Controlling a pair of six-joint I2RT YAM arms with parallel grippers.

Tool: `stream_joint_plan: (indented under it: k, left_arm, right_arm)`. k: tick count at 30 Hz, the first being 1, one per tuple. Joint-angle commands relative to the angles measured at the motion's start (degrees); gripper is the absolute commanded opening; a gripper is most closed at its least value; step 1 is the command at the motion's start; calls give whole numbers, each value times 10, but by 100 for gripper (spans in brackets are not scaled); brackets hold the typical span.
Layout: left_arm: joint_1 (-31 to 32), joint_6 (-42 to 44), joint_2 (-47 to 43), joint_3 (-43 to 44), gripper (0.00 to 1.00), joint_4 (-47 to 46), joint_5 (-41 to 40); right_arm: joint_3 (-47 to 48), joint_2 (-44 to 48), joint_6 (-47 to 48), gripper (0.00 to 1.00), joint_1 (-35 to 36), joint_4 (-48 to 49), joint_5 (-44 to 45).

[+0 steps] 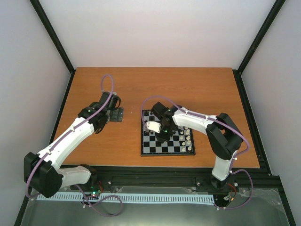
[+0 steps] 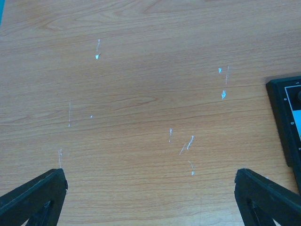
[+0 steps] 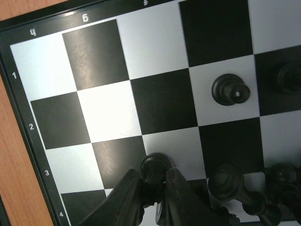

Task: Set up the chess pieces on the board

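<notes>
**Black piece pinched over the board, neighbours close by**

Seen from its wrist, the right gripper (image 3: 154, 178) is closed on one black piece (image 3: 155, 165), clamping its round head between the two fingers (image 3: 126, 200). Whether the piece's foot touches the board (image 3: 44, 155) cannot be told. Ahead of the fingertips lie open squares. A lone black pawn (image 3: 229, 89) stands on a light square ahead and to their right. Just right of the fingers, more black pieces (image 3: 225, 181) crowd together.

Two things could go wrong. The hold is on a small rounded head, so the piece might slip or swing and land tilted or astride a line between squares. A sideways move to the right would likely knock the crowded pieces, because they stand so near that finger.

The left gripper (image 2: 150, 183) is spread wide with nothing between its fingers, above the wooden table (image 2: 141, 94). A corner of the board shows off to their right.

Only the right wrist view shows the grip and the held piece; from above, the wrist covers both. The top view alone shows cream pieces (image 1: 187, 139) in rows to the right of the right gripper, and the left gripper well apart from the board.
</notes>
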State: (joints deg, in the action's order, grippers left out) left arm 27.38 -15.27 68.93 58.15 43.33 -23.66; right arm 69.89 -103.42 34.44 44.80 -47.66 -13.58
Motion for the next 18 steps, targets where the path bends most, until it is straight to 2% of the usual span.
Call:
stream_joint_plan:
  k: [1, 8, 18]
  left_arm:
    - [-2, 10, 3, 21, 100, -3, 6]
    - [-2, 12, 4, 22, 100, -4, 8]
    - [-2, 12, 6, 22, 100, -2, 7]
  right_arm:
    - [8, -8, 2, 12, 9, -7, -9]
    - [12, 10, -1, 6, 18, -2, -21]
    - [19, 19, -4, 5, 51, -7, -31]
